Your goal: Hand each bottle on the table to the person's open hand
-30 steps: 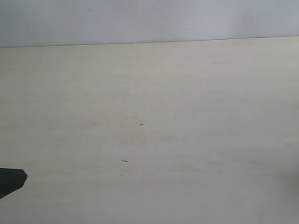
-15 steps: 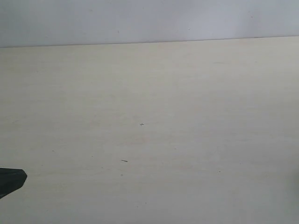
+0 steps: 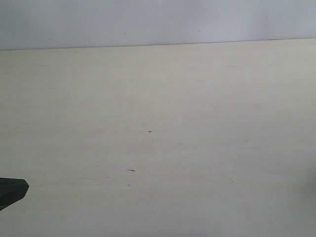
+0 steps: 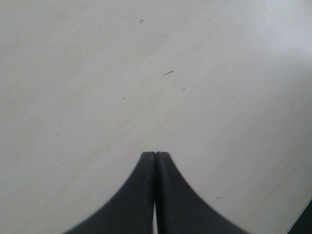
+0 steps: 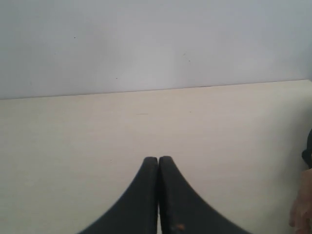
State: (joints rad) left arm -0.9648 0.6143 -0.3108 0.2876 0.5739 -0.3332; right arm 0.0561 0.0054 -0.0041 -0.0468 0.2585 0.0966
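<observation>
Zero bottles show in any of the three views, so where they are cannot be told.

Possible person's open hand (image 5: 303, 207): only a skin-toned sliver at the frame edge of the right wrist view, with a dark patch beside it. It is too cropped to be sure.

One table (image 3: 207, 98), pale cream. It carries one small cross mark (image 3: 149, 132), one short dash mark (image 3: 131, 170) and a few fainter specks. A plain pale wall (image 3: 148, 19) stands behind its far edge.

Two grippers.
- The left gripper (image 4: 155, 155) has its fingers pressed together with nothing between them. It hangs to the left of the marked patch of table, and only its dark tip shows at the left edge of the exterior view.
- The right gripper (image 5: 158, 159) is likewise clenched on nothing and faces the far table edge and the wall.

Judgement: with no bottle in sight, the handover is either finished or not yet laid out, and the frames do not settle which. For any bottle that turns up, the fingers should part well before the approach. They should come in from the side and close around the body below the cap. The bottle should be carried upright and let go only once it rests in the palm.
</observation>
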